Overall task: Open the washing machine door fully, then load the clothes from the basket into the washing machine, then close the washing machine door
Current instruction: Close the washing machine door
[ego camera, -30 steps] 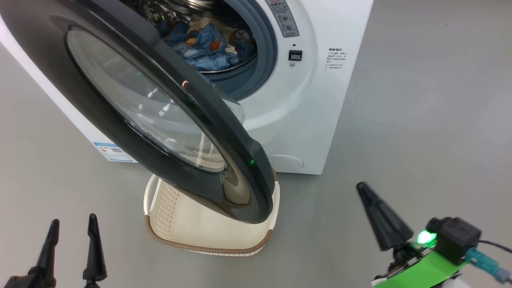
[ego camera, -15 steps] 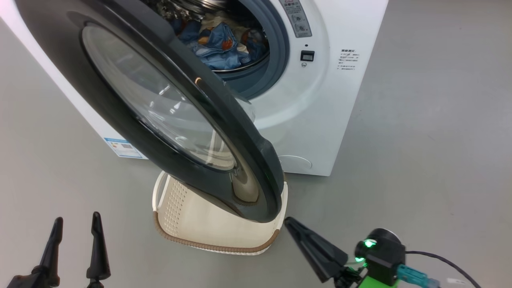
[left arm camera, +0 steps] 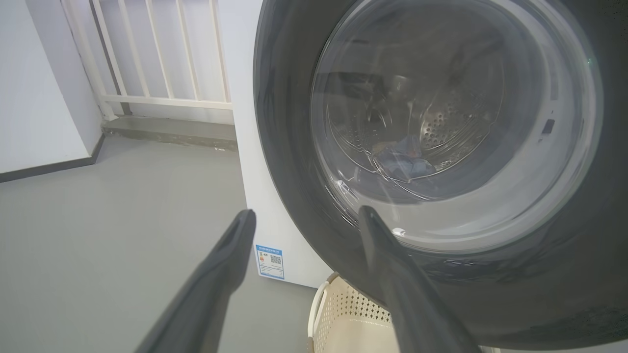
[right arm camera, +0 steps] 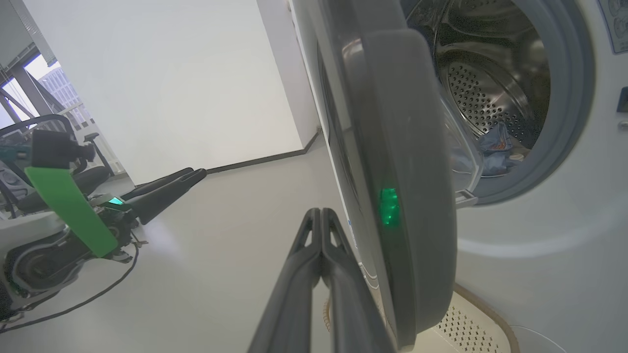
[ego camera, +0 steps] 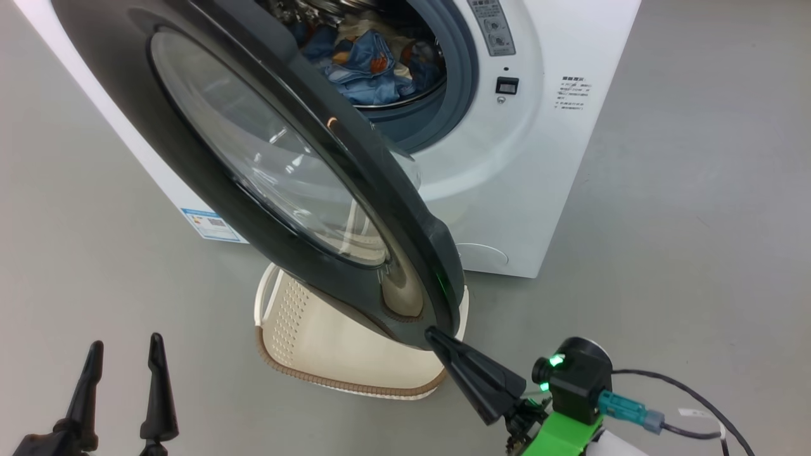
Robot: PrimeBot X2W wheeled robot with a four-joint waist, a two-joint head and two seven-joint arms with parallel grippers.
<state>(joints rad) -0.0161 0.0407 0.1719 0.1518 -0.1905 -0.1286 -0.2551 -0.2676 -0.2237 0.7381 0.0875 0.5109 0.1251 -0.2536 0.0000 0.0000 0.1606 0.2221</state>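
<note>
1. The washing machine (ego camera: pixel 545 158) is a big white front-loader standing on the grey floor (ego camera: pixel 684 266). It has a grey-blue gasket (ego camera: pixel 467 82) around its mouth and a small blue label (ego camera: pixel 212 223) low on its front.
2. The washing machine door (ego camera: pixel 209 190) stands partly open, swung out from the machine's left side toward the head camera. It is a glossy black ring around a bulging clear glass window, and its lower free edge hangs over the basket. A green glint (right arm camera: pixel 388 206) shows on the grey rim of that edge.
3. The clothes (ego camera: pixel 374 63) lie inside the steel perforated drum (right arm camera: pixel 485 98). They are a crumpled bundle of blue fabric with orange-brown prints and some cream cloth.
4. The basket (ego camera: pixel 329 361) sits on the floor just in front of the machine, below the door, which hides its far part. It is cream-white and perforated, with a brown woven-look rim.
5. The right gripper (ego camera: pixel 437 334) is clenched, its two dark fingers pressed together with nothing between them. Its tip sits at the door's lower free edge, above the basket's near right corner. Whether it touches the door cannot be told.
6. The left gripper (ego camera: pixel 125 342) is released, its fingers spread apart and empty. It sits low at the left over the floor, well apart from the door and the basket. Its wrist view faces the door's outer glass.
</note>
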